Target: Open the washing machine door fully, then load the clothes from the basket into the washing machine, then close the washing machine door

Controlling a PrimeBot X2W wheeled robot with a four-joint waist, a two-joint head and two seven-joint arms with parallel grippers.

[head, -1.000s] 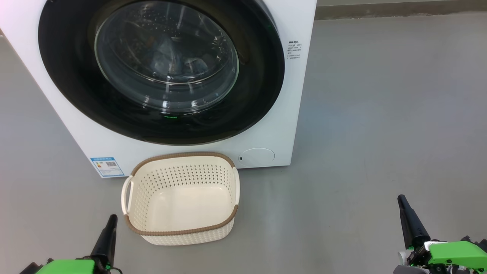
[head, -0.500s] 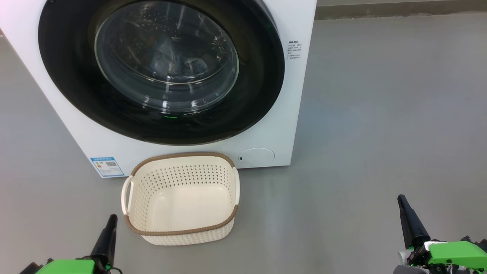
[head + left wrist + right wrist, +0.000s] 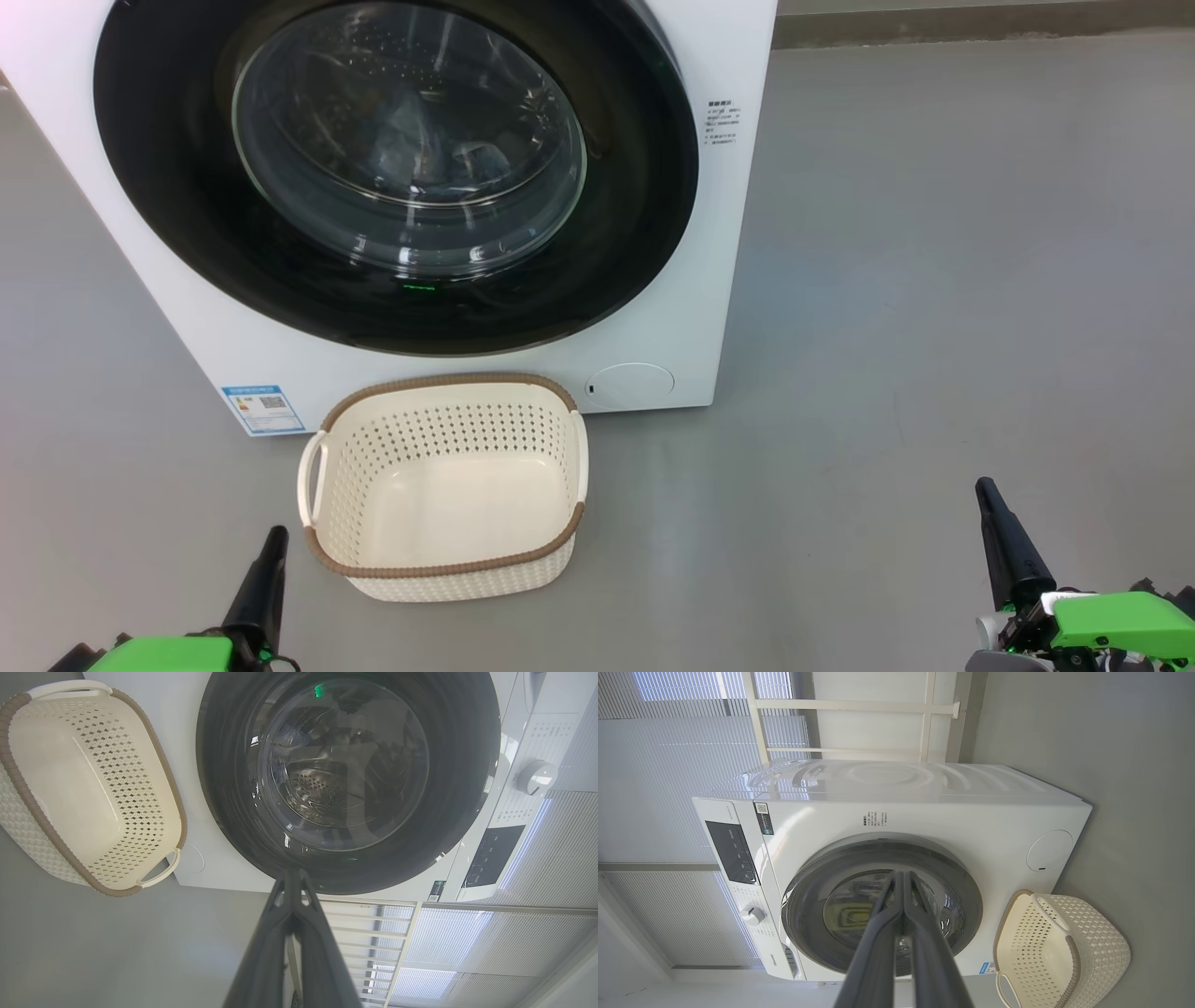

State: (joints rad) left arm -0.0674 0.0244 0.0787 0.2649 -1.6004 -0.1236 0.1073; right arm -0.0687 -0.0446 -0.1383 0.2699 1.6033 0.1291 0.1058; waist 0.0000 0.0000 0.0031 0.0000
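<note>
Nearest, the left gripper and right gripper hang low, both pinched closed on nothing, probably because nothing remains to carry; the basket stands bare just before the washing machine; behind its closed door, bluish clothes lie inside, so the job looks finished.

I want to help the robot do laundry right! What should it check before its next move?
1. Door shut flat on the washer: ok.
2. Basket empty: ok.
3. Clothes all inside: something bluish shows through the door; cannot tell.
4. Left hand shut, holding nothing: ok.
5. Right hand shut, holding nothing: ok.
6. Both hands apart from the basket: ok.
</note>
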